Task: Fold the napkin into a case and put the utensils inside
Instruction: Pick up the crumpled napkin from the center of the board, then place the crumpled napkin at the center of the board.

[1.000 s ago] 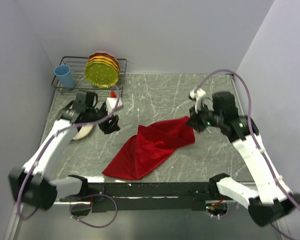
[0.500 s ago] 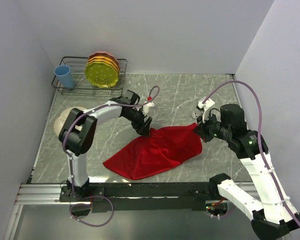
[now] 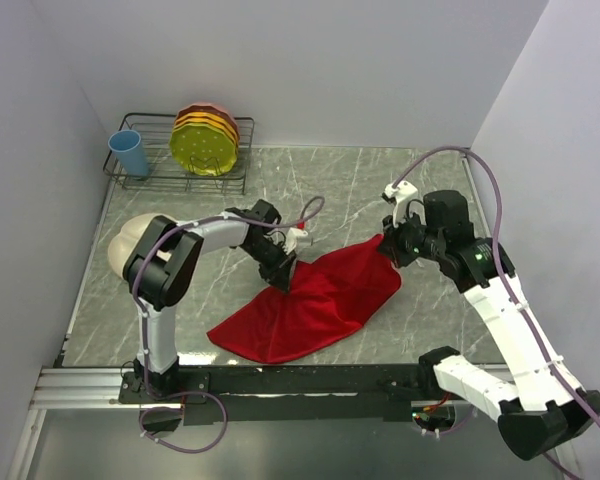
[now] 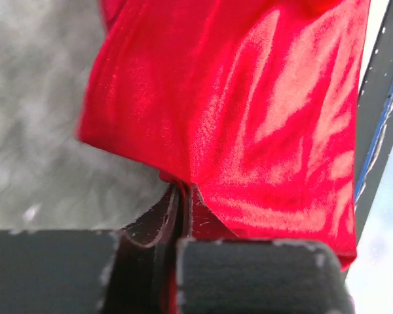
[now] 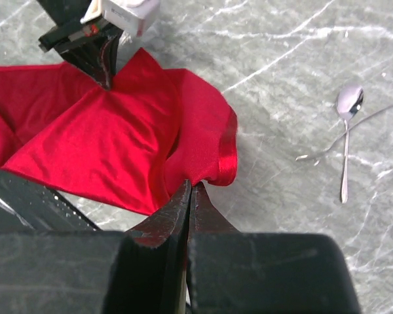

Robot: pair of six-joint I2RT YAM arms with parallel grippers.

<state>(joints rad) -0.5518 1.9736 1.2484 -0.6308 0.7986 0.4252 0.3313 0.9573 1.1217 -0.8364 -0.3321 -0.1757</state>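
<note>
Biggest thing here is the grey marble-look table (image 3: pixel 377 155), boxed in by pale walls at the top, left and right of the overhead shot, with a black rail (image 3: pixel 310 380) along its bottom edge. The napkin (image 3: pixel 320 300) sits in the lower middle of that frame, a rumpled shiny red sheet stretched between the two arms. Its lower left corner comes close to the rail, so there's not much slack at that edge. There's open stone in the upper middle of the frame and more at lower left. A wire dish rack (image 3: pixel 155 180) is tucked in the upper left corner, holding yellow and orange plates (image 3: pixel 205 140) on edge and a blue cup (image 3: pixel 128 152). A cream plate (image 3: pixel 128 245) lies below the rack near the left wall. The left gripper (image 3: pixel 283 272) is clamped tight on the napkin's upper left edge, and the wrist view shows red cloth pinched between the fingers. The right gripper (image 3: pixel 391 249) is clenched on the upper right corner, where the cloth bunches into a fold. The spoon (image 5: pixel 345 157) and fork (image 5: pixel 380 114) lie crossed on bare marble at the right of the right wrist view, well apart from the napkin.
</note>
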